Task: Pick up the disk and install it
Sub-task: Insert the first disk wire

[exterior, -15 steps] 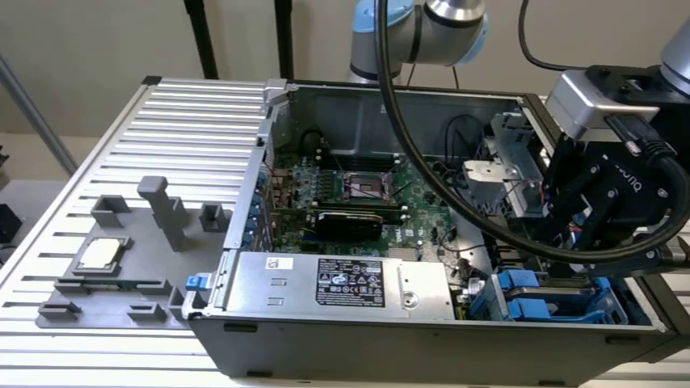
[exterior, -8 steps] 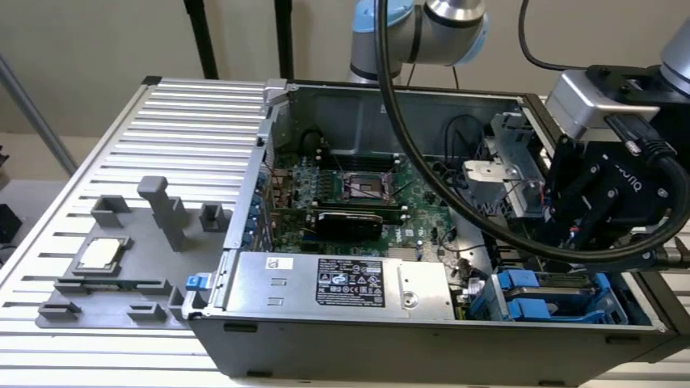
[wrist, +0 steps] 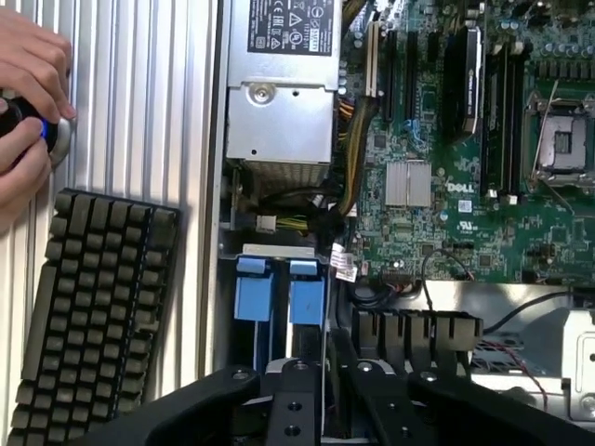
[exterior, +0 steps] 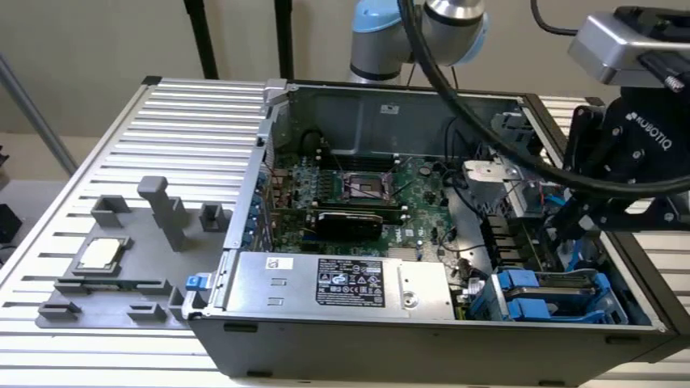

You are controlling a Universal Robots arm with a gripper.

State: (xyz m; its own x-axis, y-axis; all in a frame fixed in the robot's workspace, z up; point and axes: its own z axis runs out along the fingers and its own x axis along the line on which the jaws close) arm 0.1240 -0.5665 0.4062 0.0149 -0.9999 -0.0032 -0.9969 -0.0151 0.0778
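While the pincer (wrist: 325, 395) hangs just above the disk (wrist: 279, 302), I cannot tell its grip.

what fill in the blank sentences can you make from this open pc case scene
The drive carriers in the computer case are ___.
The processor chip rests on the grey fixture at the exterior view's ___.
Inside or outside the case, the keyboard lies ___.
The gripper hangs over the case's end at the exterior view's ___.
Missing words: blue; left; outside; right.
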